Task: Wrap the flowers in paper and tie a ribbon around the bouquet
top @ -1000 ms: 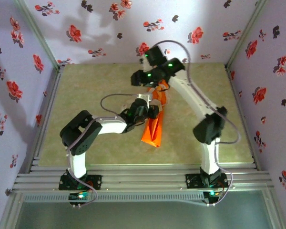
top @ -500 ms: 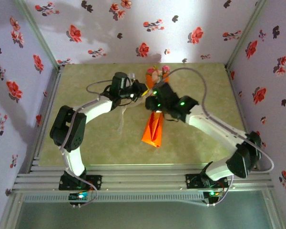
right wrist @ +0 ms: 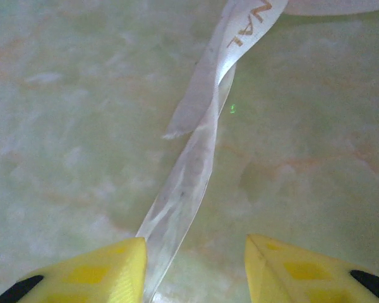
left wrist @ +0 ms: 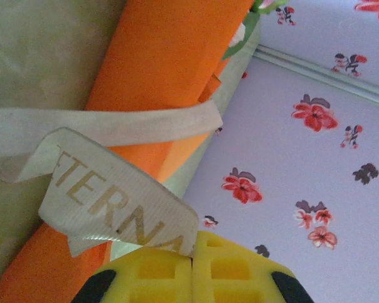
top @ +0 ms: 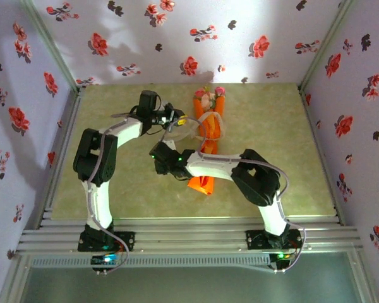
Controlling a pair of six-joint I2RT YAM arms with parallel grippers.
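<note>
Table (top: pixel 114 126) — right gripper (right wrist: pixel 196 245) swung left of bouquet (top: pixel 203 180), jaws apart; left gripper (left wrist: pixel 192 245) clamps ribbon (left wrist: pixel 114 202).

L gripper (left wrist: pixel 192 255) clamped; R gripper (right wrist: pixel 194 245) jaws apart.

Right claw (right wrist: pixel 196 251) swung left off the bouquet (top: pixel 210 129), now low astride the ribbon (right wrist: pixel 199 136) tail

The ribbon (left wrist: pixel 114 123) lies across the bouquet (top: pixel 213 129) on the table (top: pixel 284 145), left gripper (top: pixel 178 118) alongside.
</note>
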